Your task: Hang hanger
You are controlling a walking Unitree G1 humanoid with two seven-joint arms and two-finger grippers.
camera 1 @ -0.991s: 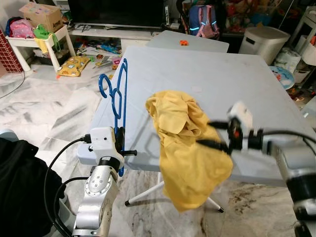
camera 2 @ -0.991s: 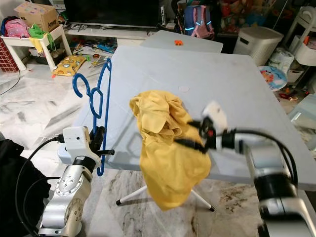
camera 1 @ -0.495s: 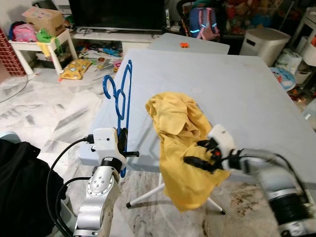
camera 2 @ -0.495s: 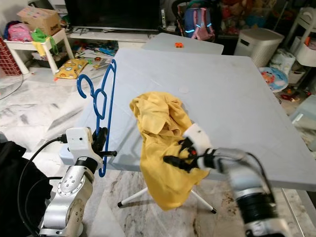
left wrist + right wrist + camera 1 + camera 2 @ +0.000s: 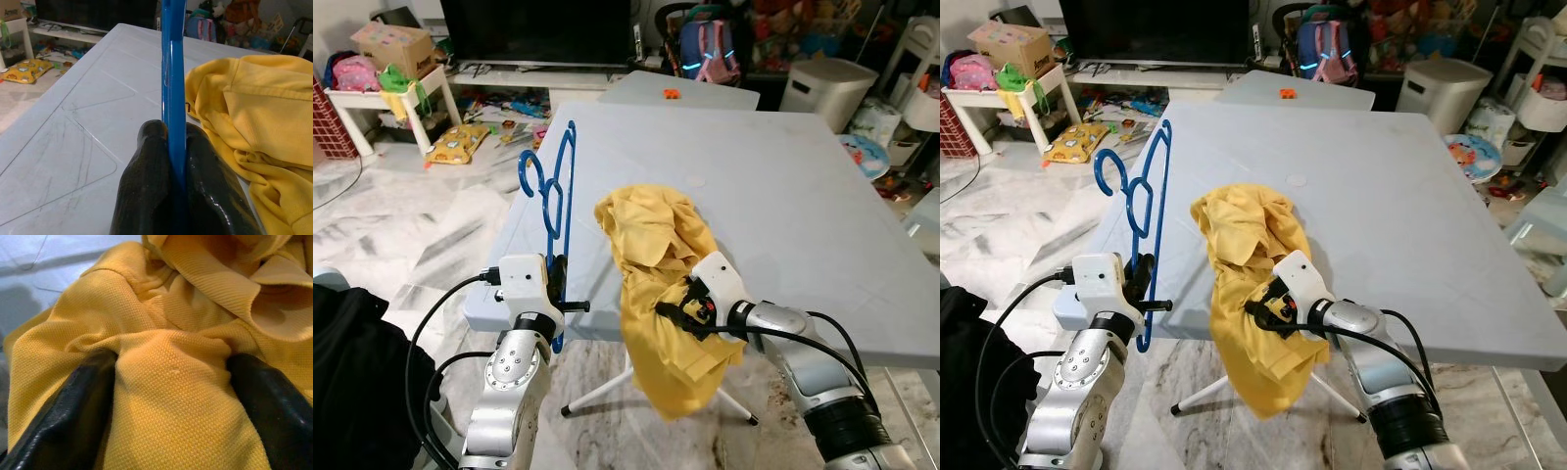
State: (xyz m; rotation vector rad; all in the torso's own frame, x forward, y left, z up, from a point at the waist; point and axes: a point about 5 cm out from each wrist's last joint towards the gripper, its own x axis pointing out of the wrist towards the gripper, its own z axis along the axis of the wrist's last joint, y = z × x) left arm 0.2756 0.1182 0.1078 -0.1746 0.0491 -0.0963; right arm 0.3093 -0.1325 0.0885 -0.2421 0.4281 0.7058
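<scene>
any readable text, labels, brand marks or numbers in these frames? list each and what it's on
No text reads clearly in any view.
Cardboard box: a dark mark on its side, too small to read.
Round plate: printed picture, lettering not legible.
Yellow shirt, blue hanger, table: no print visible.
Left gripper and right gripper: plain black fingers, no markings.

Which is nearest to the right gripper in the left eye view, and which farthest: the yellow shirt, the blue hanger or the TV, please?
1. Shirt: the right gripper is in its folds at the table edge.
2. Hanger: to the left, in the left gripper.
3. TV: far back.
</scene>
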